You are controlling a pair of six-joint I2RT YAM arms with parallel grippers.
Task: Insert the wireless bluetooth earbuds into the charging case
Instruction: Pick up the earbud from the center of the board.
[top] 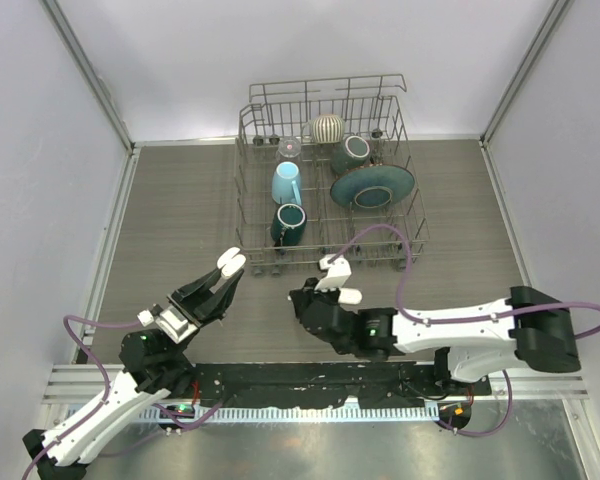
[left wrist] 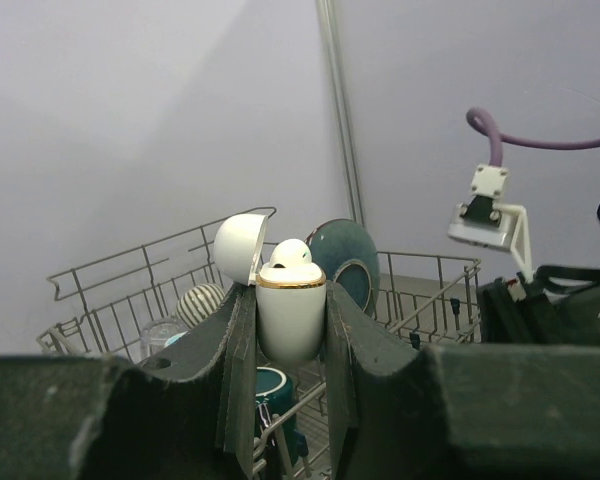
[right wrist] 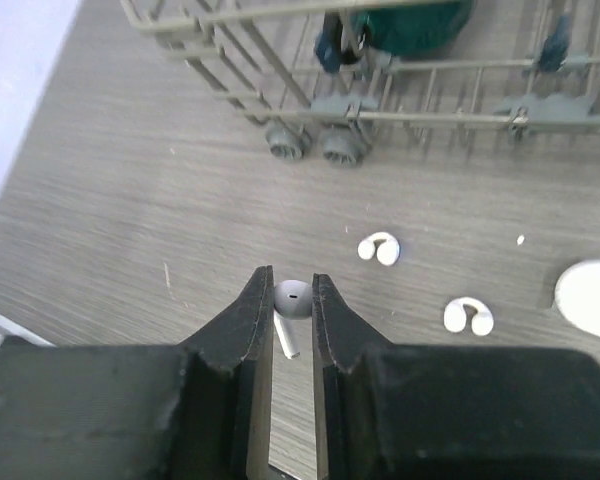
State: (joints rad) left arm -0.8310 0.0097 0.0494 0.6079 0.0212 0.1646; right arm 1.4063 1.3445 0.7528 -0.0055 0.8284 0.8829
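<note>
The right jaws are drawn in to a narrow gap on the rounded head of the loose earbud. It is pinched from both sides, and its stem runs back between the jaws towards the wrist. It is lifted off the tabletop.

The left jaws are clamped tight on the body of the charging case. The case is held upright in the air, with its lid swung back to one side. The seated earbud is seen standing proud of the gold rim.

The main risk is judged to lie in the pinch. The head is glossy and round, so it may be squeezed out of the jaws in transit. It could then be lost among the small white curved pieces or under the dish rack.

A second risk comes from the stem, which is not seen to be lined up with the free socket. If it is pressed in askew, the seated earbud may be knocked out, the lid nudged shut, or the case twisted in its grip.
</note>
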